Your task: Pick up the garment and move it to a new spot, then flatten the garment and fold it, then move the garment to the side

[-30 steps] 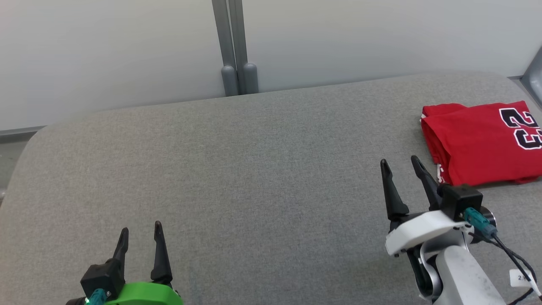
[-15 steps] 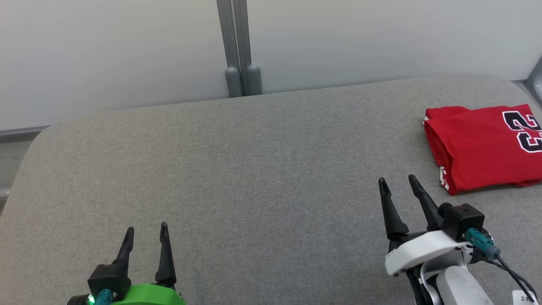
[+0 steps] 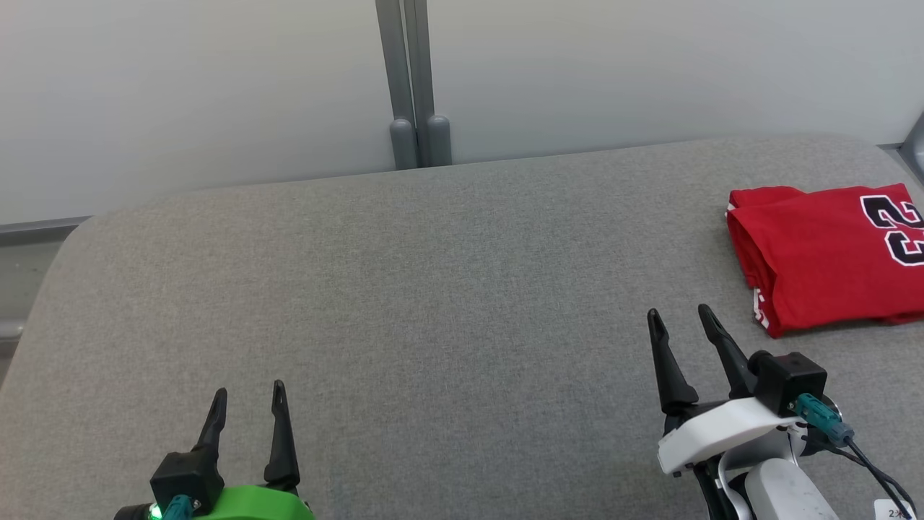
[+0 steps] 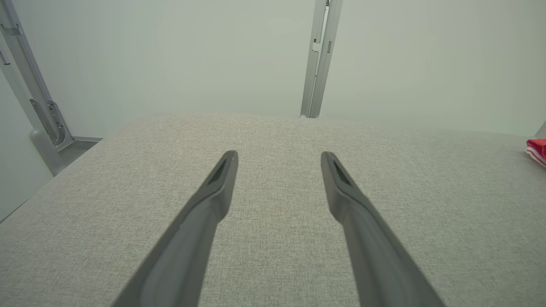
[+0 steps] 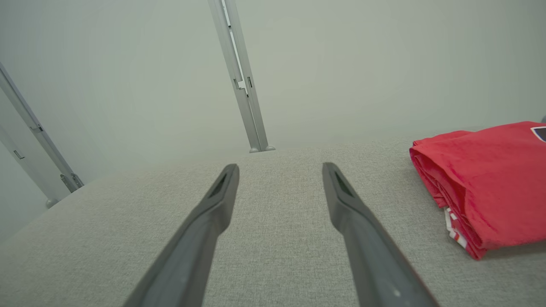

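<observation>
1. Change since one second ago: the whole head view has shifted a little, so the camera has moved. Set against the garment (image 3: 823, 260), the right end effector (image 3: 677, 310) has drawn back slightly toward the robot.
2. Garment: red, folded into a flat, layered rectangle. It lies on the bench (image 3: 433, 289) at the far right, and the picture's right edge cuts it off. Black numerals edged in white face up, and white trim shows at its near left corner.
3. Right end effector: fingers spread wide, holding nothing. It sits near the garment's near left corner but apart from it, above bare bench. In the right wrist view the folded edge lies to the right of the fingers.
4. Left end effector (image 3: 248, 387): fingers spread wide, holding nothing. It is at the lower left, well apart from the garment.
5. Bench: grey woven covering with rounded far corners.
6. Background: a pale wall (image 3: 180, 87), with a grey double post (image 3: 415, 72) standing behind the bench's far edge.
</observation>
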